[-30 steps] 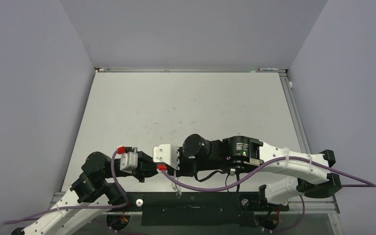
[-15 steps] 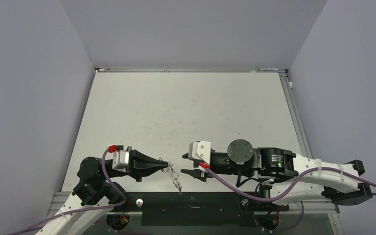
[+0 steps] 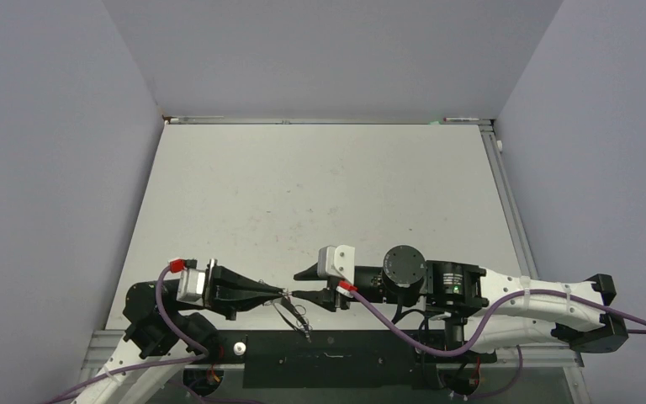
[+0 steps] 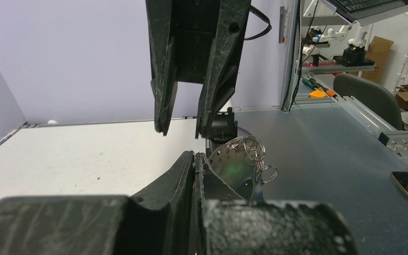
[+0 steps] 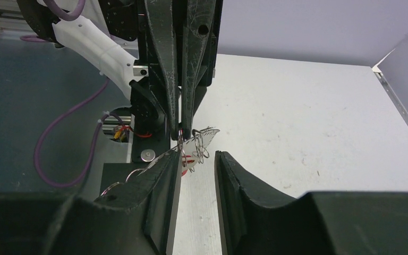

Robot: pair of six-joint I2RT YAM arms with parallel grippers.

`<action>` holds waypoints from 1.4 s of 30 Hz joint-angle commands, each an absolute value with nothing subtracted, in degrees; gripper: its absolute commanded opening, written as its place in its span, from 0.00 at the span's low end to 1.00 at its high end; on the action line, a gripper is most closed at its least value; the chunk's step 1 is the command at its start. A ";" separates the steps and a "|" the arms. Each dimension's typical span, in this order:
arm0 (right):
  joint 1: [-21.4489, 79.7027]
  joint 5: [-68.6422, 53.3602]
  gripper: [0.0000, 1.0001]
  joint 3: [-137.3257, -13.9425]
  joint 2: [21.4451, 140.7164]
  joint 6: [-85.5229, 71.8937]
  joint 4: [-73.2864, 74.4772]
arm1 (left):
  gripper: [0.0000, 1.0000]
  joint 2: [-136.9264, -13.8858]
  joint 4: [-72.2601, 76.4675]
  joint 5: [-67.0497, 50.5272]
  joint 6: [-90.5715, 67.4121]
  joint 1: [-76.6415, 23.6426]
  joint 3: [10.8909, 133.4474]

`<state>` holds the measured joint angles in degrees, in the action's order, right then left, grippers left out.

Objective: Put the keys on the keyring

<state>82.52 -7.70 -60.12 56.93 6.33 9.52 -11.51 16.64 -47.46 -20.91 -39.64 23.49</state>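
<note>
Two pincers: facing each other tip to tip, high over the near edge of the worktop point(image 3: 320, 185).
Left pincer point(image 3: 284, 293): fingers pressed together, pinching the rim of the keyring point(image 3: 293, 310).
Keyring: hangs tilted below those tips, a pale flat hoop with wire loops point(image 4: 255, 146) standing out round its rim.
Right pincer point(image 3: 304, 284): fingers spread, holding nothing. In its own wrist view the hoop's edge and a few loops sit in the gap, close by one finger; contact cannot be told.
</note>
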 commanded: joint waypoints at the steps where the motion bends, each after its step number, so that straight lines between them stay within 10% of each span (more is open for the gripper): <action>1: 81.98 -10.02 0.30 -60.48 58.35 5.01 3.47 | 0.00 -10.01 20.72 -48.52 -22.32 -39.29 23.51; 14: 81.59 -11.54 0.15 -60.70 60.52 4.68 3.62 | 0.00 -8.46 18.40 -47.85 -21.04 -39.29 23.64; 42: 80.97 -16.85 0.24 -59.24 58.72 3.79 4.66 | 0.00 -9.01 19.04 -47.71 -21.38 -39.02 23.82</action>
